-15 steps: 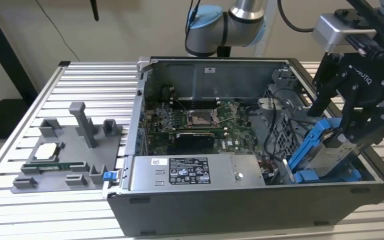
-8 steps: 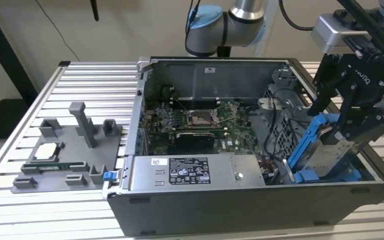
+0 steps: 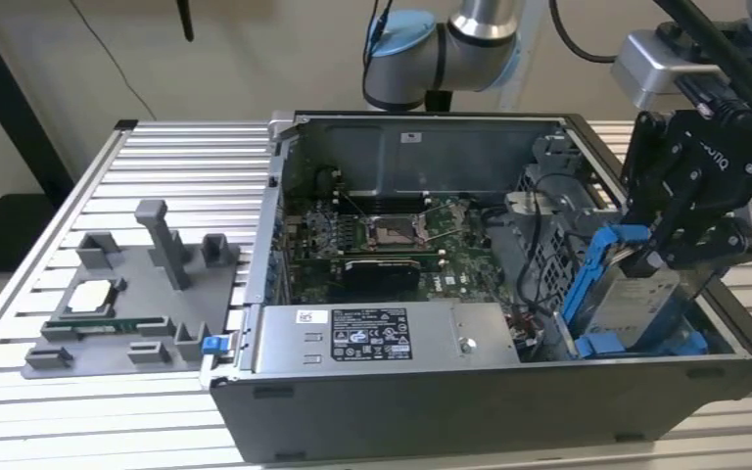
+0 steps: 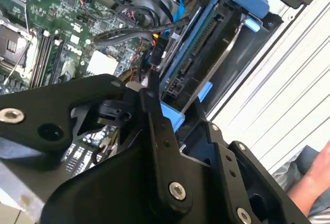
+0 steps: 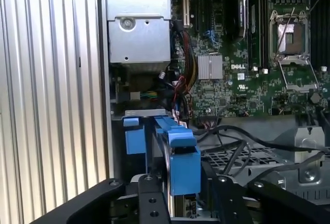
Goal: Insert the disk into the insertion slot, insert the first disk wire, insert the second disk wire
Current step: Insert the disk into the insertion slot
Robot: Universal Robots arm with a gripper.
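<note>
The disk (image 3: 644, 294), a flat grey-silver hard drive in a bright blue plastic carrier frame, stands on end, slightly tilted. It sits inside your open grey metal computer case (image 3: 481, 411), at the exterior view's right, just beside the grey metal drive cage (image 3: 548, 230). The green motherboard (image 3: 390, 235) lies well apart from it. Your black gripper (image 3: 650, 250) has its jaws narrowed onto the frame's upper end. Loose black wires (image 5: 242, 136) lie near the frame.
</note>
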